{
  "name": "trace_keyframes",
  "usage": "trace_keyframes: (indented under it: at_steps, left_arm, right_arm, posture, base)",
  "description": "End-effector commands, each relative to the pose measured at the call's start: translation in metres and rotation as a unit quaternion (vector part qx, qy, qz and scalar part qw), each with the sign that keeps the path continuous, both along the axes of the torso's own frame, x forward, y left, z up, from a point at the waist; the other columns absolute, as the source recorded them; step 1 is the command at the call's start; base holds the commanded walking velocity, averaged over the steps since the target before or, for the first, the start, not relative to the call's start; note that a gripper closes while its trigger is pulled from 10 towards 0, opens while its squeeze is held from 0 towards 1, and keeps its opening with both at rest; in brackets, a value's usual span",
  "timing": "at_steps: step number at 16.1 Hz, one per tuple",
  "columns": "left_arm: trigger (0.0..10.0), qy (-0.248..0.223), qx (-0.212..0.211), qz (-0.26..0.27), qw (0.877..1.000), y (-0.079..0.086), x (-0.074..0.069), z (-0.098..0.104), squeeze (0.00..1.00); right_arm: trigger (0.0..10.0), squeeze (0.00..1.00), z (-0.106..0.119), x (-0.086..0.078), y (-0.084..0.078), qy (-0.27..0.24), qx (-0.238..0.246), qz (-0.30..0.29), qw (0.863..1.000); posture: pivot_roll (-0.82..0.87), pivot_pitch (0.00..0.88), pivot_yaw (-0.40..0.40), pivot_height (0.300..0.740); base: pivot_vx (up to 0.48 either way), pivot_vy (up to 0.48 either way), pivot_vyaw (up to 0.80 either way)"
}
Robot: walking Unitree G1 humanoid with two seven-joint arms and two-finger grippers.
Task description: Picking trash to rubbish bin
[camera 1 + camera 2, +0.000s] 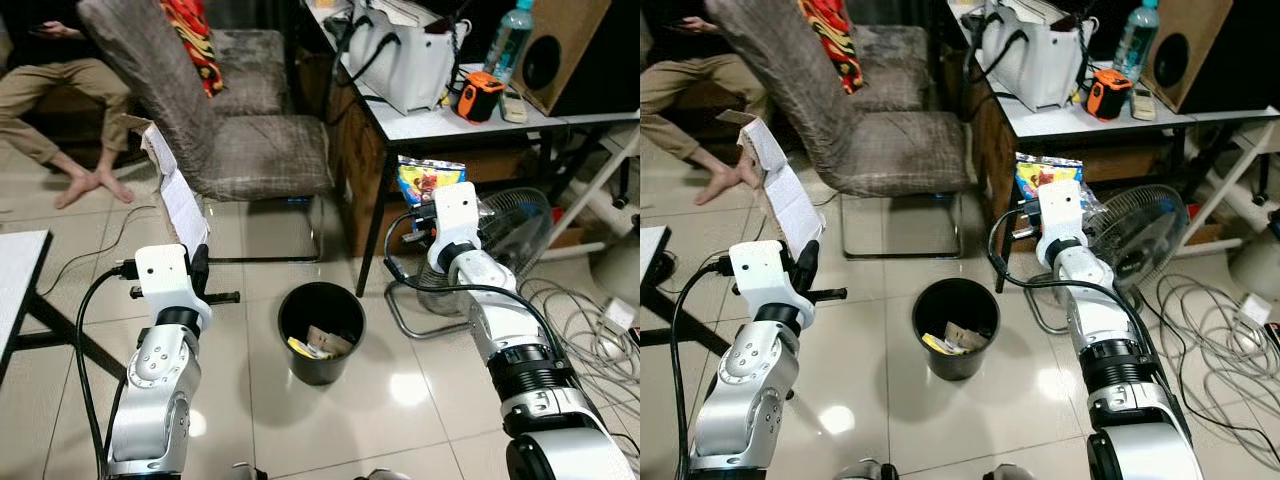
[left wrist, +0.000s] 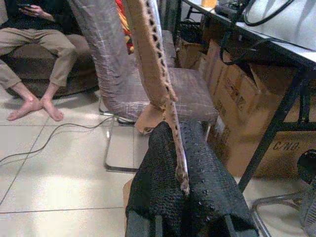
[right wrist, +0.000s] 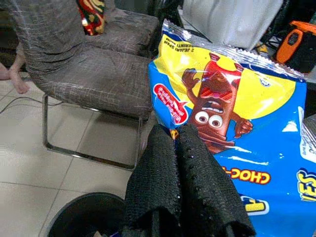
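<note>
A black rubbish bin stands on the tiled floor between my two arms, with some paper and wrappers inside. My left gripper is shut on a flat piece of brown cardboard with a white printed face, held upright to the left of the bin. In the left wrist view the cardboard rises edge-on from between the fingers. My right gripper is shut on a blue and yellow snack bag, held up to the right of the bin. The bag shows above the right wrist.
A grey chair stands behind the bin. To the right are a desk with a white bag, an orange tape measure and a bottle, a floor fan and loose cables. A person sits at far left.
</note>
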State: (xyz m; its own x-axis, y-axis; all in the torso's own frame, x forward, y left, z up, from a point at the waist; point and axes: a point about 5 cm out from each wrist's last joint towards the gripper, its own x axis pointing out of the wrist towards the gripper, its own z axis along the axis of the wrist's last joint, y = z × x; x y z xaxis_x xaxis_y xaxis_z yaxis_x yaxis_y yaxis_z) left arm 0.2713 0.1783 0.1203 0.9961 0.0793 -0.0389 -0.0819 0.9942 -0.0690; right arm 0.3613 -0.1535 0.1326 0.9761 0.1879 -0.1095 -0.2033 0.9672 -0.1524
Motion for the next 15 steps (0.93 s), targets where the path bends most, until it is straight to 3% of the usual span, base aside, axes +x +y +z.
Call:
trace_keyframes:
  at_steps: [1,5,9,15]
  left_arm:
    - [10.0,0.008,0.001,0.006,1.0,0.0019,-0.0008,-0.0027,0.0]
    - [10.0,0.006,-0.002,0.001,1.0,0.0017,-0.0013,-0.0023,0.0]
    - [10.0,0.005,-0.007,-0.008,1.0,0.0002,-0.0022,-0.0021,0.0]
    - [10.0,0.004,-0.006,-0.018,1.0,-0.0016,-0.0021,-0.0017,0.0]
  right_arm:
    - [10.0,0.0,0.0014,-0.001,-0.0006,-0.006,-0.003,0.006,1.0]
    - [10.0,0.0,0.0011,-0.0012,-0.0001,-0.006,-0.001,0.007,1.0]
    - [10.0,0.0,0.0009,-0.0013,-0.0004,-0.005,0.001,0.005,1.0]
    - [10.0,0.0,0.0003,-0.0015,-0.0013,-0.005,0.0,0.001,1.0]
  posture:
    - [-0.05,0.106,-0.019,0.74]
    - [-0.05,0.108,-0.019,0.74]
    - [-0.05,0.108,-0.019,0.74]
    - [-0.05,0.106,-0.016,0.74]
  base:
    - [0.0,0.0,0.51]
    - [0.0,0.0,0.6]
    - [0.0,0.0,0.0]
    - [0.233,0.0,0.0]
